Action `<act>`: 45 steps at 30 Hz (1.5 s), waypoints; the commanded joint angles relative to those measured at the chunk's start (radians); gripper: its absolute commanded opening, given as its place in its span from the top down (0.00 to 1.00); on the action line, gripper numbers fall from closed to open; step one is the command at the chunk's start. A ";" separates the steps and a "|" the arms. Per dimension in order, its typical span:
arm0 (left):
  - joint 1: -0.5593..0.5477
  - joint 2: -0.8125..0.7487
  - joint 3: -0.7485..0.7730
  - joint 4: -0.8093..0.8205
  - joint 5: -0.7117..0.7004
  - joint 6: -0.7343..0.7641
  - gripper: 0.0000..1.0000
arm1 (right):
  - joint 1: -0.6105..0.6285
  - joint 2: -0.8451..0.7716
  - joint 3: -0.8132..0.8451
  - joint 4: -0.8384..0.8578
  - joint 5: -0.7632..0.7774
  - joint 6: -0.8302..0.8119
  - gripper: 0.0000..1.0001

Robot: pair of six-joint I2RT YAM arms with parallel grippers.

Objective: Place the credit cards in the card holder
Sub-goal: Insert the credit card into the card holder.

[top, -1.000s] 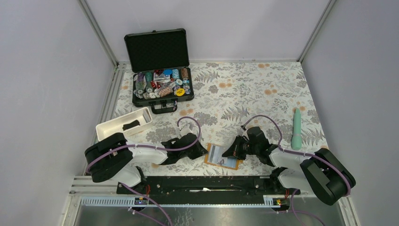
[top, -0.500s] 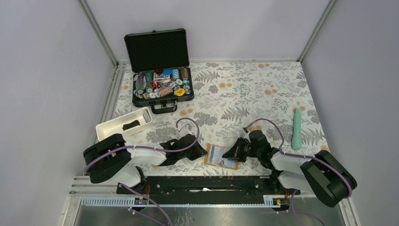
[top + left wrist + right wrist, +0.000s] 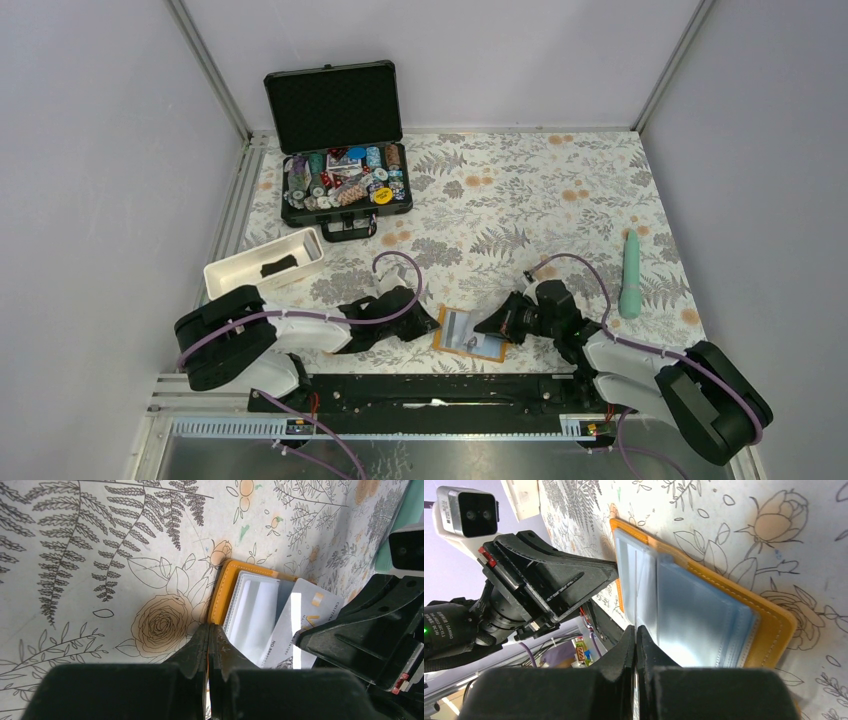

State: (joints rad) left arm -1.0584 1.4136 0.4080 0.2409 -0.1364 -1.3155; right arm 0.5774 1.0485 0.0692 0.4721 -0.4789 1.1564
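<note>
The orange card holder (image 3: 486, 347) lies open on the floral cloth near the front edge, its clear sleeves (image 3: 696, 625) facing up. My left gripper (image 3: 433, 322) is shut on its left orange edge (image 3: 224, 592); a sliver of orange shows between the fingertips (image 3: 200, 640). My right gripper (image 3: 488, 327) is shut on a pale credit card (image 3: 307, 611) and holds it slanted over the sleeves, its corner resting on them. In the right wrist view the card shows only as a thin edge between my gripper's jaws (image 3: 636, 630).
A white tray (image 3: 240, 270) at the left holds a black flat item (image 3: 278, 267); I cannot tell if it is the black card. An open black case (image 3: 345, 190) of poker chips stands at the back left. A teal wand (image 3: 630, 272) lies at the right.
The right arm's elbow has moved towards the front right while its gripper stays at the card holder with the card. The left gripper keeps its hold.
</note>
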 commanded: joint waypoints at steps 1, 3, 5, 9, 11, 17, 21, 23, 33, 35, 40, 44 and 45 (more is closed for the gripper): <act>-0.006 -0.004 -0.035 -0.084 -0.034 0.009 1.00 | 0.009 -0.012 -0.012 -0.006 0.020 0.010 1.00; -0.006 -0.006 -0.035 -0.086 -0.034 0.010 1.00 | 0.009 -0.011 -0.006 -0.039 0.028 -0.017 1.00; -0.006 -0.008 -0.035 -0.089 -0.035 0.010 1.00 | 0.009 -0.020 -0.001 -0.079 0.040 -0.043 1.00; -0.006 -0.011 -0.035 -0.091 -0.035 0.013 1.00 | 0.008 -0.005 0.001 -0.094 0.036 -0.083 1.00; -0.006 -0.011 -0.032 -0.091 -0.034 0.017 1.00 | 0.008 0.024 0.002 -0.078 0.017 -0.089 1.00; -0.006 -0.010 -0.029 -0.092 -0.031 0.025 1.00 | 0.009 0.082 0.024 -0.044 -0.017 -0.118 1.00; -0.006 -0.005 -0.025 -0.093 -0.029 0.028 1.00 | 0.008 0.089 0.021 -0.023 -0.024 -0.130 1.00; -0.006 -0.004 -0.024 -0.092 -0.028 0.029 1.00 | 0.009 0.090 0.027 -0.041 -0.023 -0.149 1.00; -0.006 -0.005 -0.018 -0.097 -0.028 0.033 1.00 | 0.008 0.182 0.030 0.007 -0.049 -0.153 1.00; -0.006 -0.008 -0.021 -0.098 -0.028 0.034 1.00 | 0.008 0.185 0.033 0.001 -0.042 -0.154 1.00; -0.006 -0.016 -0.021 -0.098 -0.028 0.038 1.00 | 0.008 0.216 0.047 -0.023 -0.034 -0.164 1.00; -0.006 -0.017 -0.020 -0.099 -0.026 0.041 1.00 | 0.009 0.256 0.060 -0.017 -0.038 -0.172 1.00; -0.006 -0.018 -0.019 -0.100 -0.025 0.042 1.00 | 0.009 0.267 0.063 -0.013 -0.041 -0.175 1.00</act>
State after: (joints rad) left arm -1.0592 1.3994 0.4034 0.2264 -0.1364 -1.3083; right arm 0.5781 1.2629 0.1215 0.5190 -0.5568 1.0348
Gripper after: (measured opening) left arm 0.021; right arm 0.021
